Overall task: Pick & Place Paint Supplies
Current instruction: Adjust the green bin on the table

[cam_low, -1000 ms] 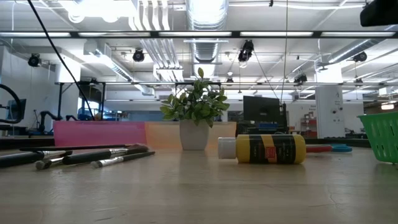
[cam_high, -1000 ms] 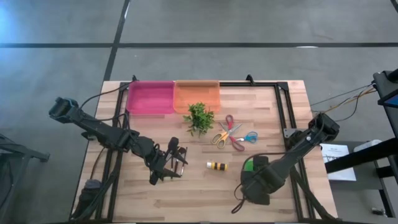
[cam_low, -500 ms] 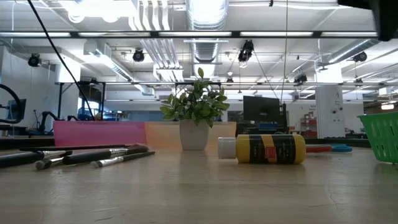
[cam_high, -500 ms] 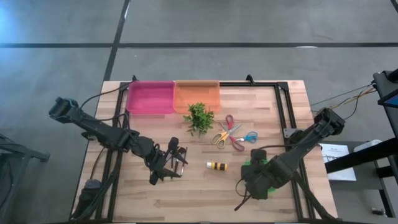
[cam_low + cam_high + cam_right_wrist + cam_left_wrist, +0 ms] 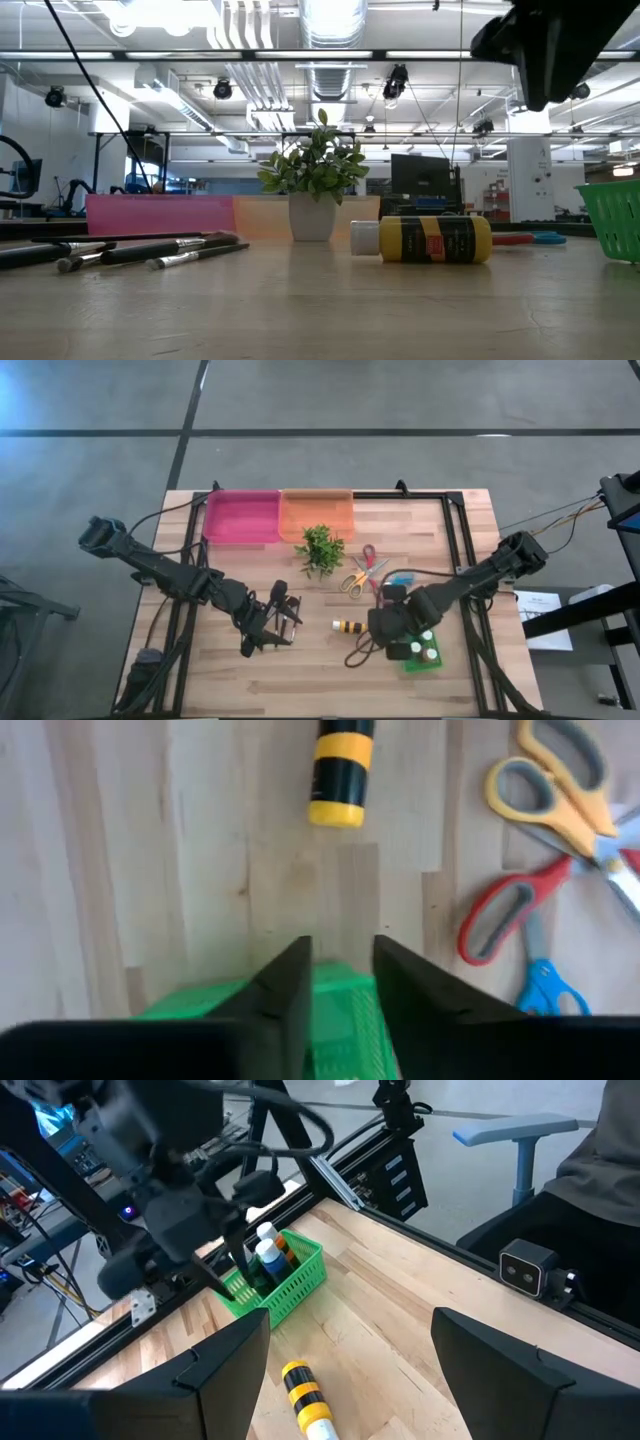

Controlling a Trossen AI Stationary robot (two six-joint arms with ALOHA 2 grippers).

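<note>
You can see a yellow tube (image 5: 350, 626) with black stripes lying flat on its side, the thin dark brushes (image 5: 285, 612) lying in a bunch well to its left, and small white-capped bottles (image 5: 425, 650) standing upright near its right.

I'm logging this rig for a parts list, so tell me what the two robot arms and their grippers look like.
Both arms are dark, nearly black, built from slim jointed segments with black cables looping alongside. The left gripper and right gripper each end in two flat, dark, wedge-shaped fingers. No markings are readable on either arm.
</note>
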